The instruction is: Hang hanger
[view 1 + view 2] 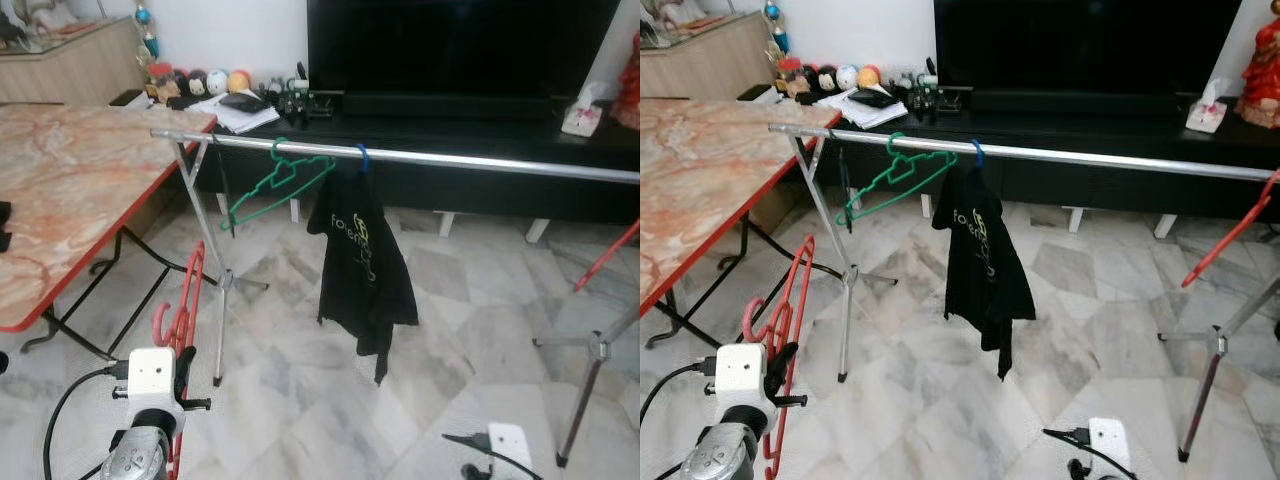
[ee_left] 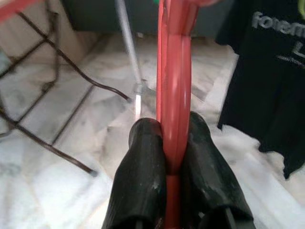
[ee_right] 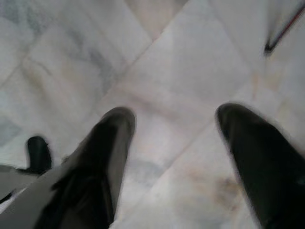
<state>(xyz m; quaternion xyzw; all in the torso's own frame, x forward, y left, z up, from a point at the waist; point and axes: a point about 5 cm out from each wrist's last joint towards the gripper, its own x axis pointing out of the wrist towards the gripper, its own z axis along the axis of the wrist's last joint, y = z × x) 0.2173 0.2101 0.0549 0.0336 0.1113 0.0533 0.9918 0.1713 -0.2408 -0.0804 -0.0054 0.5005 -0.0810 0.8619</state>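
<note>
The left end effector (image 2: 174,157) is clamped on the red hanger (image 1: 185,300), held low at near left; the right end effector (image 3: 174,143) is spread, idle. Carrying appears underway; lifting its hook onto the rail (image 1: 480,160) is needed.

Metal rail (image 1: 480,160) carries green hanger (image 1: 275,185), black T-shirt (image 1: 362,265).

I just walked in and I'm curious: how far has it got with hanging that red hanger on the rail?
Picked up: the left gripper has its fingers shut on the red hanger, held low beside the table. Not yet done: lifting it onto the silver rail, where a green hanger and a black shirt already hang. The right gripper is open over the floor, idle.
</note>
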